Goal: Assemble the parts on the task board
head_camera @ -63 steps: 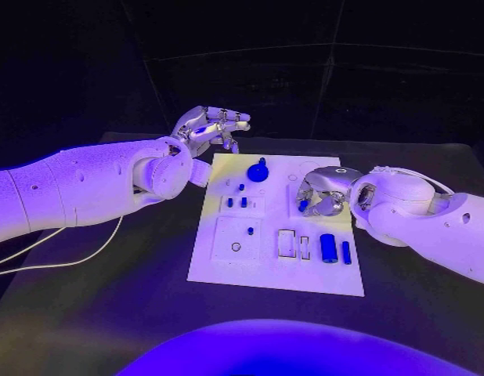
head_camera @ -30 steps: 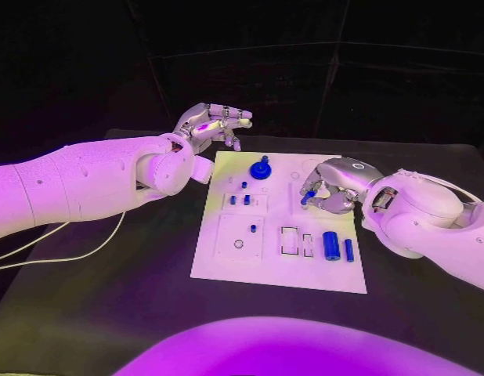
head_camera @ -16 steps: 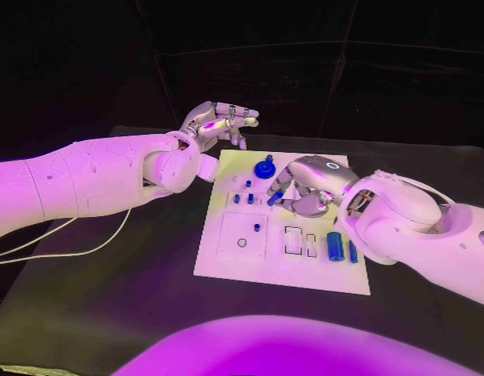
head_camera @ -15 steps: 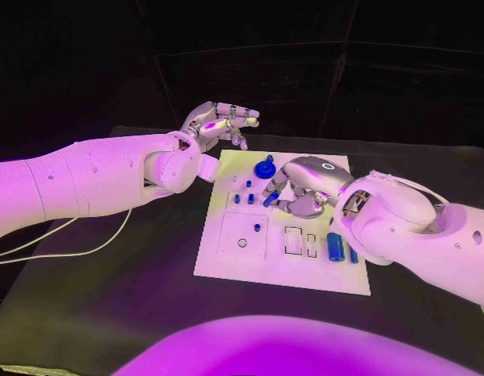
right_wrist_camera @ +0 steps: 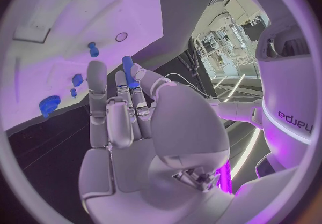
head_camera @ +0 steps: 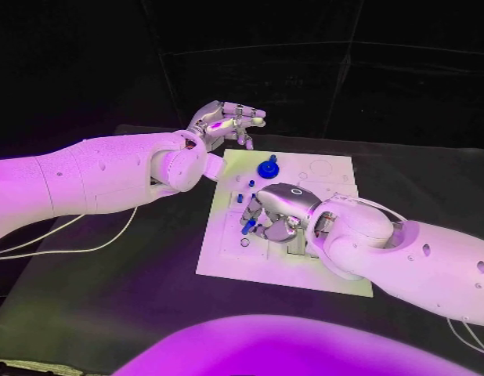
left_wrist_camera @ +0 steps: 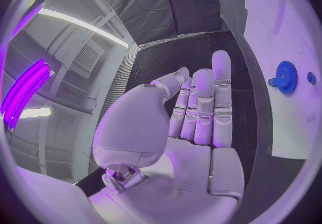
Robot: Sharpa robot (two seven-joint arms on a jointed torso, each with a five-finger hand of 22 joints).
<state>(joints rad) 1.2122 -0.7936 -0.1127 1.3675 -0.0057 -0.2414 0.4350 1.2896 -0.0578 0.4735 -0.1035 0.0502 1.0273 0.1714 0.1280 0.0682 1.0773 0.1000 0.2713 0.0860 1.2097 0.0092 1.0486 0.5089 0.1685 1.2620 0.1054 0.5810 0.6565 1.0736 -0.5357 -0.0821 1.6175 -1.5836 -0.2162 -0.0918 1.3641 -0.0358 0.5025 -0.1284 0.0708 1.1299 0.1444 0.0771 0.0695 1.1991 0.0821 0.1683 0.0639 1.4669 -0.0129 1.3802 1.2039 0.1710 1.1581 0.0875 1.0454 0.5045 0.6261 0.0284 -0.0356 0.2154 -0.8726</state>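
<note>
The white task board (head_camera: 229,263) lies in the middle of the table. My right hand (head_camera: 276,215) hovers over its middle left and pinches a short blue peg (head_camera: 249,227) between thumb and fingers. The right wrist view shows that peg (right_wrist_camera: 127,71) at the fingertips of my right hand (right_wrist_camera: 124,127), close to a round hole (right_wrist_camera: 121,36) and a standing blue peg (right_wrist_camera: 93,49). A blue gear (head_camera: 268,168) sits at the board's far end. My left hand (head_camera: 229,121) hangs beyond the board's far left corner, holding nothing. In its wrist view my left hand (left_wrist_camera: 195,122) has its fingers straight, with the gear (left_wrist_camera: 287,76) off to one side.
Small blue parts (head_camera: 242,198) stand in the board left of the gear. A round hole (head_camera: 243,242) lies near my right hand's fingertips. White cables (head_camera: 62,252) trail over the black table under the left arm.
My right hand has carried the blue peg from the board's far right side toward its middle left and nearer the front. My left hand has hardly moved.
</note>
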